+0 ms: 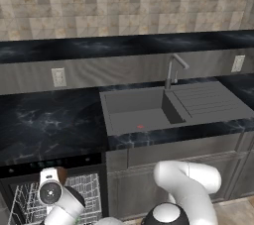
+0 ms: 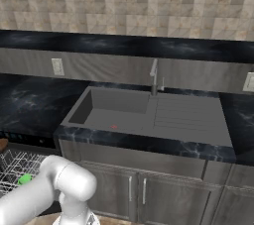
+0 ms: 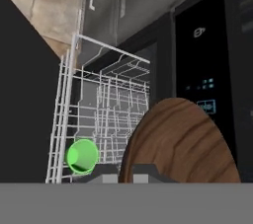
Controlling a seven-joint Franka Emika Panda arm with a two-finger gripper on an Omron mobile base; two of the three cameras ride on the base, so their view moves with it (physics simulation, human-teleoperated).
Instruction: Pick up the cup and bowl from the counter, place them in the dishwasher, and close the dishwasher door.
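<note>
— Cup (image 3: 82,156) already lying toward rack's (image 3: 106,114) front, right of middle; bowl (image 3: 180,141) clenched in gripper (image 3: 133,176), behind and left of it, over open dishwasher (image 1: 54,189).

— Lower gently, keep clear of cup, release only once seated among tines.

The sink (image 1: 149,112) is set into the bench (image 1: 44,125), tap (image 1: 172,70) behind it at 12 o'clock. The dishwasher (image 1: 54,194) sits below the bench at 8 o'clock; the cup (image 3: 82,156) lies in its rack (image 3: 108,119), the bowl (image 3: 180,144) at 11 o'clock of the cup.
</note>
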